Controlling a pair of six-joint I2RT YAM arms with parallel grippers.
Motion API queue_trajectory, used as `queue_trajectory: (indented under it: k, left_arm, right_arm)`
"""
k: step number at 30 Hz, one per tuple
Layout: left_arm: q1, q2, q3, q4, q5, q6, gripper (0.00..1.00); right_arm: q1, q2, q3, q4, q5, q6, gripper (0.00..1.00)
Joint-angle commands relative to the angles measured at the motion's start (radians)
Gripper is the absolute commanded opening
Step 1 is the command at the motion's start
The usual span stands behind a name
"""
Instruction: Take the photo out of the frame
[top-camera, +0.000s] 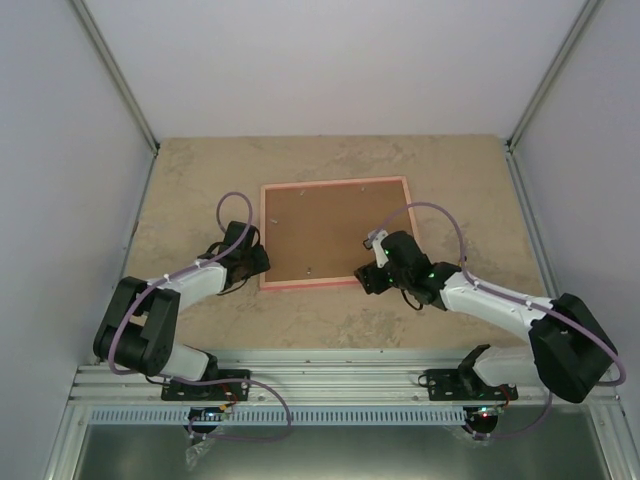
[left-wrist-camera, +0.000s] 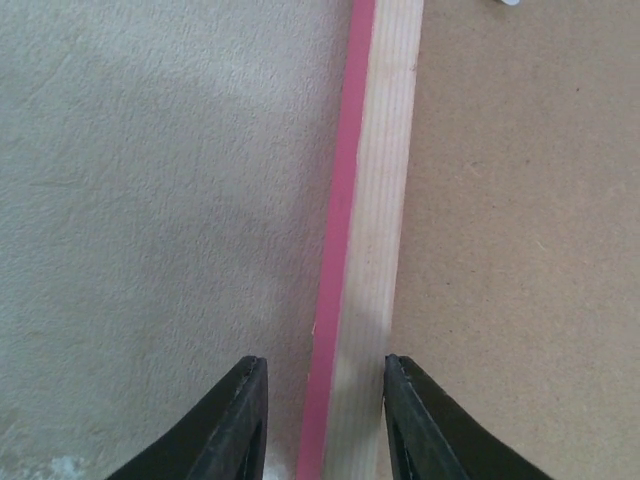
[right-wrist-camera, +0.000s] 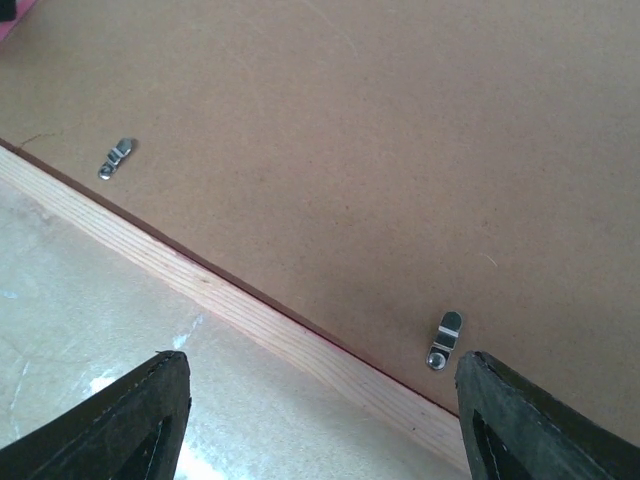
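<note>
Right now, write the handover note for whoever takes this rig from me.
Left gripper: open, astride the left rail of the pink frame, not clamped.
Right gripper: open, above the frame's near rail, beside a metal turn clip.
Frame lies face down on the table, fibreboard backing in place. Photo not visible.
Done: nothing removed.
Left: probably free the clips, lift the backing, take out the photo.

I see the frame (top-camera: 335, 232) lying back-up in the middle of the bench (top-camera: 200, 180). My left gripper (left-wrist-camera: 322, 375) straddles its left rail by the near corner. My right gripper (right-wrist-camera: 320, 370) hangs over its near rail, towards the right corner.
</note>
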Motion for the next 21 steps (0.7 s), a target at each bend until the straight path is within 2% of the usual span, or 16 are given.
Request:
queue_trajectory:
  k: [1,10,17,21]
  left_arm:
    - [0.0,-0.004,-0.002,0.004,-0.007,0.026,0.33]
    - [0.0,-0.02,-0.016,0.014,0.005,0.031,0.21]
    - [0.0,-0.064,-0.022,0.01,0.009,0.033,0.11]
    - [0.0,-0.095,-0.031,0.014,0.004,0.03,0.09]
  right_arm:
    - [0.011,0.028,0.035,-0.014,0.065,-0.017,0.74]
    - [0.018,0.06,0.066,-0.068,0.093,-0.029,0.74]
    - [0.087,0.061,0.063,-0.043,0.104,-0.079,0.74]
    - [0.135,0.067,0.064,-0.028,0.114,-0.108,0.74]
